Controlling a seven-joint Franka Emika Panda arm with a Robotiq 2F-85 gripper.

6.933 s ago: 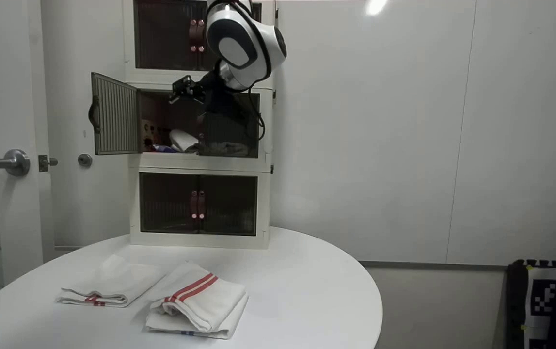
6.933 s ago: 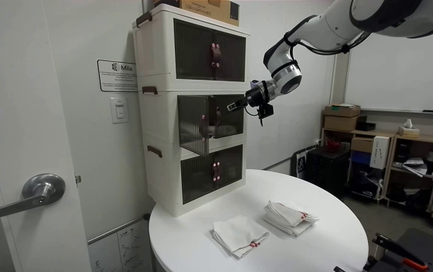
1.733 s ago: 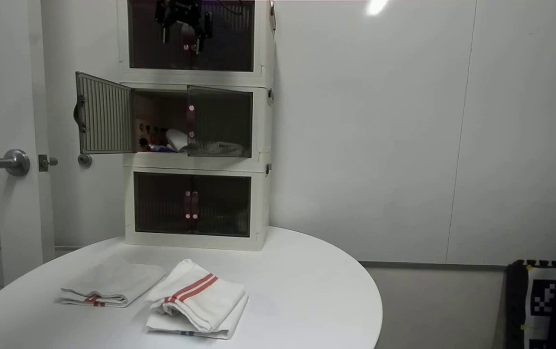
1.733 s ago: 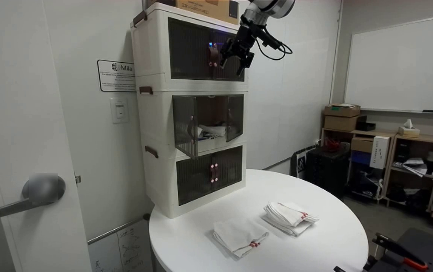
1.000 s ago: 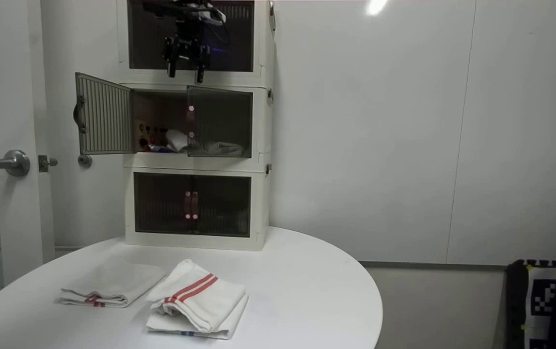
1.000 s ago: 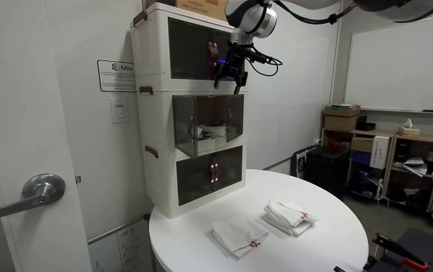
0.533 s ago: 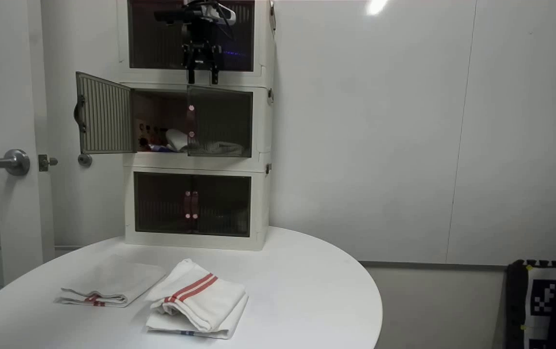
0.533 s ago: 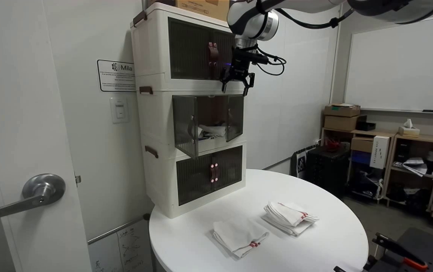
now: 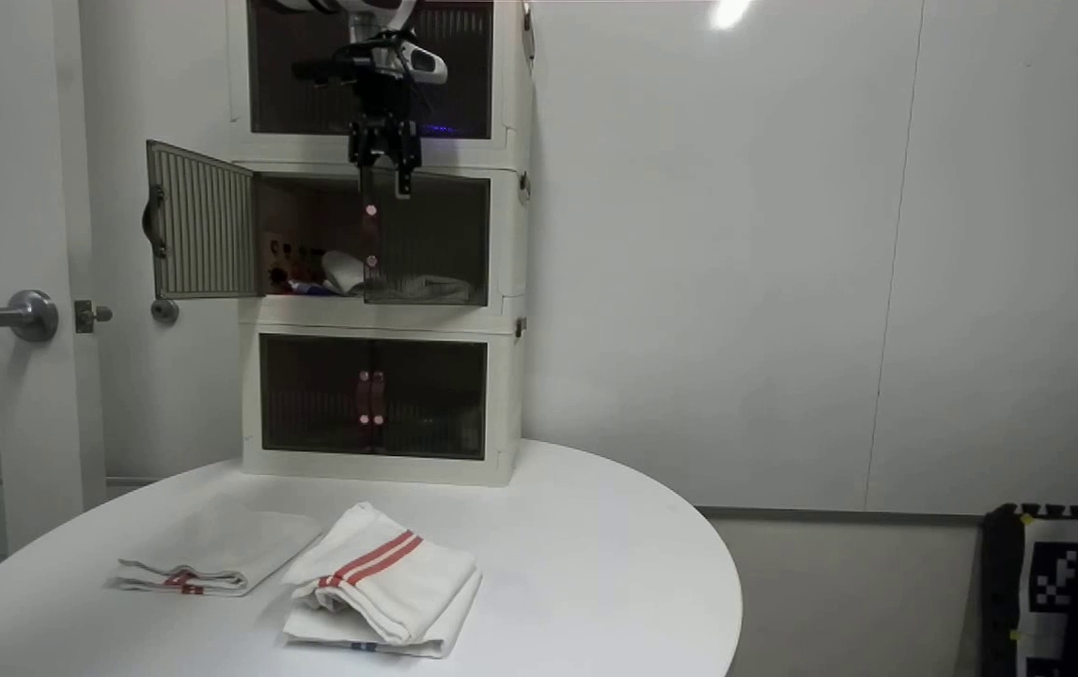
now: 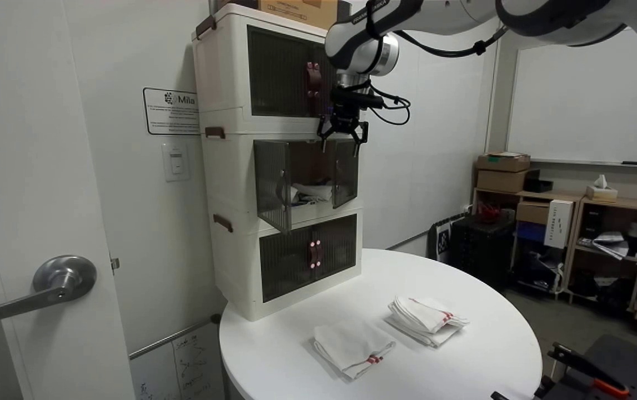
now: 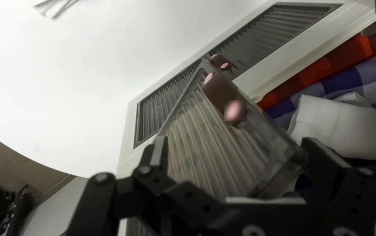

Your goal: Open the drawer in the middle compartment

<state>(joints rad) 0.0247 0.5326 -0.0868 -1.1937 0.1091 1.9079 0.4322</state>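
Robotiq gripper (image 10: 340, 153) is pointing downward, fingers (image 11: 320, 164) spread wide, gripping nothing. Ajar ribbed door panel (image 9: 430, 240) of middle compartment (image 9: 504, 244) is lying below it; top free corner is showing just beside compartment-side finger, contact unclear. Free edge, bearing brown strap handle (image 11: 220, 91), is running vertically. Next move is likely calling for straddling that edge, drawing panel outward.
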